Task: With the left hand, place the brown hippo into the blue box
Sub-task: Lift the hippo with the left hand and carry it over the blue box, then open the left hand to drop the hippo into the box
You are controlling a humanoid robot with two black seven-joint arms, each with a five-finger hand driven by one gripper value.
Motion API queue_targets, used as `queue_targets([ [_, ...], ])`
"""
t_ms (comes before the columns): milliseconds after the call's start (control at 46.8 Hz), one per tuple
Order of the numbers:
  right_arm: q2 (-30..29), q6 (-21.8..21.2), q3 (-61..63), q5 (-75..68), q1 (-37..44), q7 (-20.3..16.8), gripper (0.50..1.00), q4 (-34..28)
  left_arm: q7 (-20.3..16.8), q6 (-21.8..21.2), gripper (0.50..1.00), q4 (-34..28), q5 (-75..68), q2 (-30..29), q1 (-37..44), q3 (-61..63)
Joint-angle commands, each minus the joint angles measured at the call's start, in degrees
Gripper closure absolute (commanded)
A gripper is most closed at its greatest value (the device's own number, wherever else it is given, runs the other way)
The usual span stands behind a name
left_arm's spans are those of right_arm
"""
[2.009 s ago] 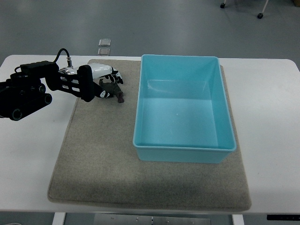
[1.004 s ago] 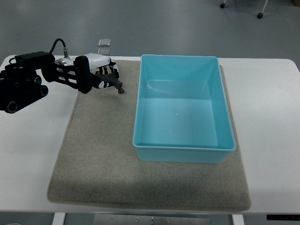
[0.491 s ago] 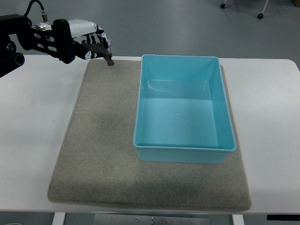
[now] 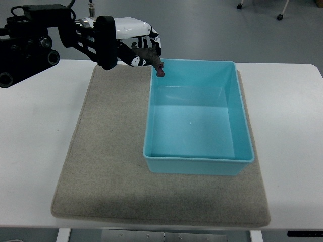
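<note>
My left hand (image 4: 144, 50) is shut on the brown hippo (image 4: 151, 59), a small dark brown toy that hangs partly below the fingers. The hand holds it in the air over the far left corner of the blue box (image 4: 198, 157). The box is an open light blue bin standing on the right half of the grey mat (image 4: 106, 151); its inside is bare. The black left arm comes in from the upper left. The right arm does not show.
The mat lies on a white table (image 4: 35, 136). Beyond the table's far edge is grey floor, with chair castors (image 4: 279, 16) at the top right.
My left hand lifted the hippo off the mat's far left part, rose, then swung right to the box's far left corner.
</note>
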State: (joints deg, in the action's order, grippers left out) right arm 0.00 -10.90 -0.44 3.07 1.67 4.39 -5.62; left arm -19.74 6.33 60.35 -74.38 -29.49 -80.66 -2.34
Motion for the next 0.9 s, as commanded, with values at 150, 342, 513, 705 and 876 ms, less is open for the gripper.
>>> queue_targets([
  [150,0.0,0.0,0.0,0.0,0.0,0.0,0.564,0.0,0.1,0.1,1.0,-0.1,0.0,5.7,2.3,0.1],
  [342,0.0,0.0,0.0,0.0,0.0,0.0,0.564,0.0,0.2,0.0,1.0,-0.7,0.0,8.9,4.7,0.1],
  [513,0.0,0.0,0.0,0.0,0.0,0.0,0.564,0.0,0.2,-0.2,1.0,-0.7,0.0,10.2,5.6,0.0],
  [705,0.0,0.0,0.0,-0.1,0.0,0.0,0.564,0.0,0.2,0.0,0.86,-0.3,0.1,10.3,6.7,0.1],
  [876,0.0,0.0,0.0,0.0,0.0,0.0,0.564,0.0,0.1,-0.1,0.542,-0.2,1.3,10.0,6.7,-0.3],
])
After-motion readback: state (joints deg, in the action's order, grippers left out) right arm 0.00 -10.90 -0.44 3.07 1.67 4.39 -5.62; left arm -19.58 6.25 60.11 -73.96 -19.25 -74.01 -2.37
